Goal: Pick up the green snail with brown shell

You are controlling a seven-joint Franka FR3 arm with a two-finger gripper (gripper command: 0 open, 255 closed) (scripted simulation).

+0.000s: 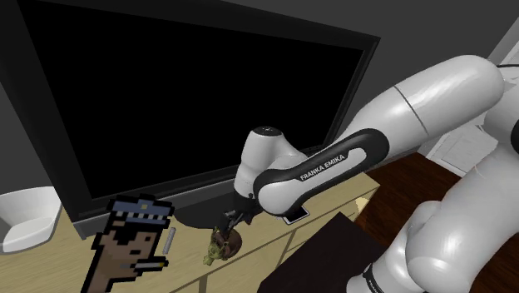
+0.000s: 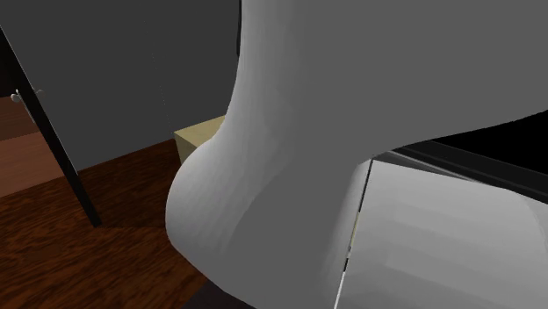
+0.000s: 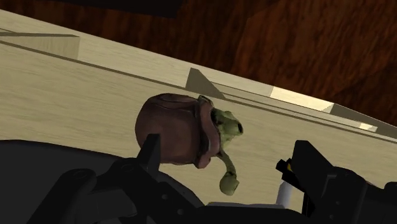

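Note:
The snail (image 1: 224, 244) has a brown shell and a green body, and lies on the light wooden cabinet top (image 1: 249, 258) in front of the big black screen. My black gripper (image 1: 228, 220) hangs just above it at the end of the white arm. In the wrist view the snail (image 3: 184, 130) lies on its side with the green head (image 3: 226, 123) pointing toward the cabinet's edge. The gripper (image 3: 224, 153) is open. One finger (image 3: 150, 147) stands right at the shell, and the other finger (image 3: 306, 167) stands well away from the snail.
A large black screen (image 1: 191, 100) stands close behind the gripper. A blocky pixel-style figure (image 1: 133, 241) stands on the cabinet toward the shoulder view's left, with a white object (image 1: 25, 218) beyond it. The white arm (image 2: 351, 132) blocks the second exterior view. Dark wooden floor (image 2: 88, 263) lies below.

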